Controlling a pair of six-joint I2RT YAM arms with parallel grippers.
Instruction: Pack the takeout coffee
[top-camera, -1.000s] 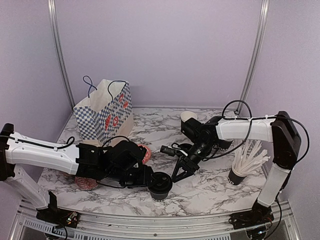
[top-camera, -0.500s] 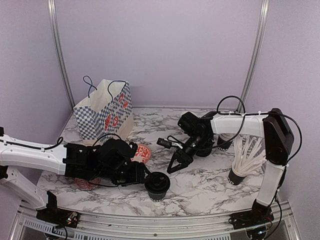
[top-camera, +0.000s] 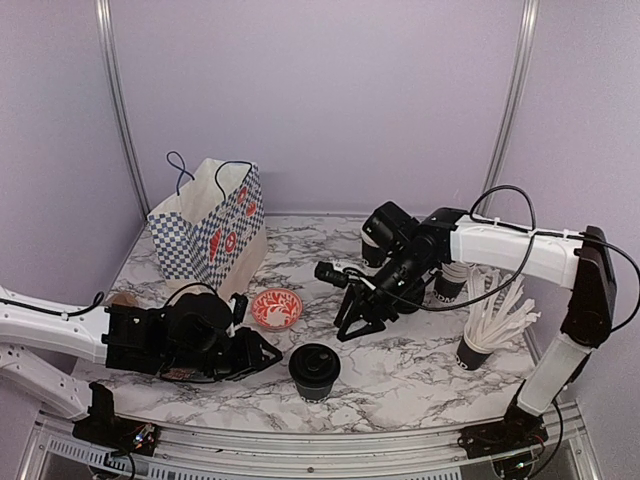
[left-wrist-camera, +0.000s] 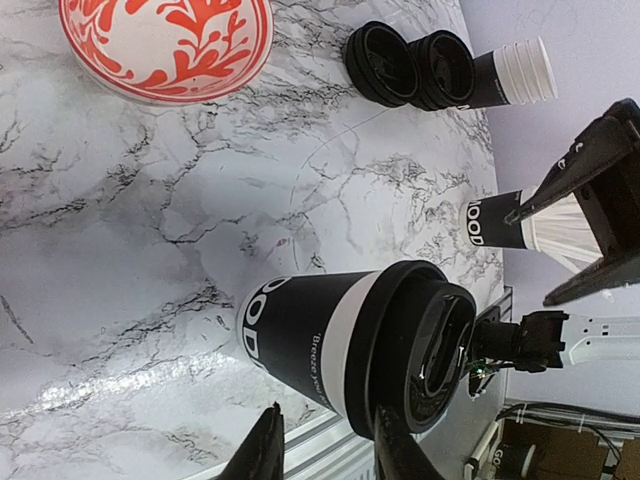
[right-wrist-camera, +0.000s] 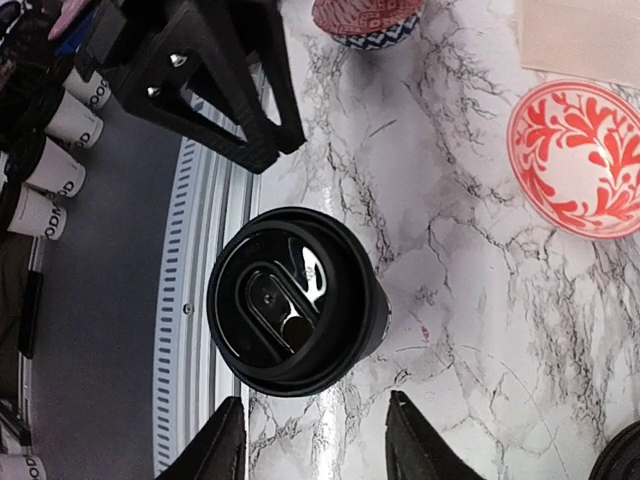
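One checked paper bag stands open at the back left, and we cannot see inside it. Our left gripper lies low in front, jaws apart, empty. A red bowl sits just beyond it (likely in the carrying path). The lidded coffee cup stands on the marble table near the front edge, unpacked, so lifting and bagging remain. Our right gripper hovers just right, jaws apart; a straw-filled cup stands well clear.

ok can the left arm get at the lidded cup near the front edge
Probably yes: the left end effector, open, sits just short of the lidded cup with only bare tabletop between.
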